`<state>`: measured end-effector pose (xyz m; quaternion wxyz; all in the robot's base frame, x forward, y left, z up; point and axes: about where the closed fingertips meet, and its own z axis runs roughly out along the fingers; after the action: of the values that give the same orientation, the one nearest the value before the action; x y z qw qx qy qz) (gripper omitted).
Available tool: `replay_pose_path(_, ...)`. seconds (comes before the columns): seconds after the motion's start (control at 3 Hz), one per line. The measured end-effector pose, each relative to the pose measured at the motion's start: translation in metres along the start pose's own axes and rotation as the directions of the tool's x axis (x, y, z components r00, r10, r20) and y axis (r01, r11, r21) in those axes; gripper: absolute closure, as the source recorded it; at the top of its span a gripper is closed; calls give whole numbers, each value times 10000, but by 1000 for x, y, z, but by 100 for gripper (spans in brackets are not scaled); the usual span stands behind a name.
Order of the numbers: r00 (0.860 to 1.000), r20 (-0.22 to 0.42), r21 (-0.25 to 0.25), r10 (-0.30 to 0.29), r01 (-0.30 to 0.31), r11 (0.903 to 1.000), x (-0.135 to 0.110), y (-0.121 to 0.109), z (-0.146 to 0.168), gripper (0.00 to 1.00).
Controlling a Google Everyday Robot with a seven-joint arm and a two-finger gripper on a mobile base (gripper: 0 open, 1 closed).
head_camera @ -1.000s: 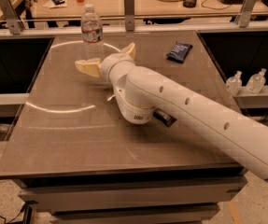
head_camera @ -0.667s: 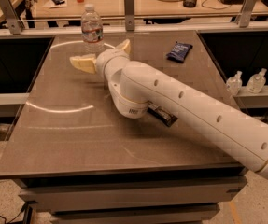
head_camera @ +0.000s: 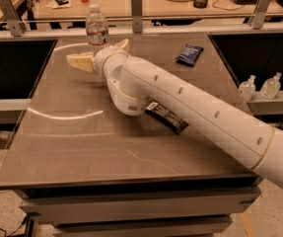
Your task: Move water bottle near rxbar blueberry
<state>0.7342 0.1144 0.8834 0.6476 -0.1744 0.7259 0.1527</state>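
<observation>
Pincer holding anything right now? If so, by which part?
Nothing is held. The pincer is open, its tan fingers spread beside the lower part of the tall clear ribbed plastic water bottle, not closed on it.

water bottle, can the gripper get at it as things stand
Probably yes: the gripper sits just in front of the water bottle near the far edge of the table, jaws spread open toward it, with nothing standing between them.

Water bottle [head_camera: 97, 27]: clear, white cap, red-white label, stood upright. Rxbar blueberry [head_camera: 189, 54]: dark blue wrapper, lay flat well right. Gripper [head_camera: 101, 53] just before bottle, fingers spread.
</observation>
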Motion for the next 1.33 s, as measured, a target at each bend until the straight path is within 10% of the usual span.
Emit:
replay_pose_path(0.33,9999,109,-52,-32,33,10000,-1,3,14,0)
replay_pose_path(1.33,9985,253,123,-495,492,9987,3,-6,26,62)
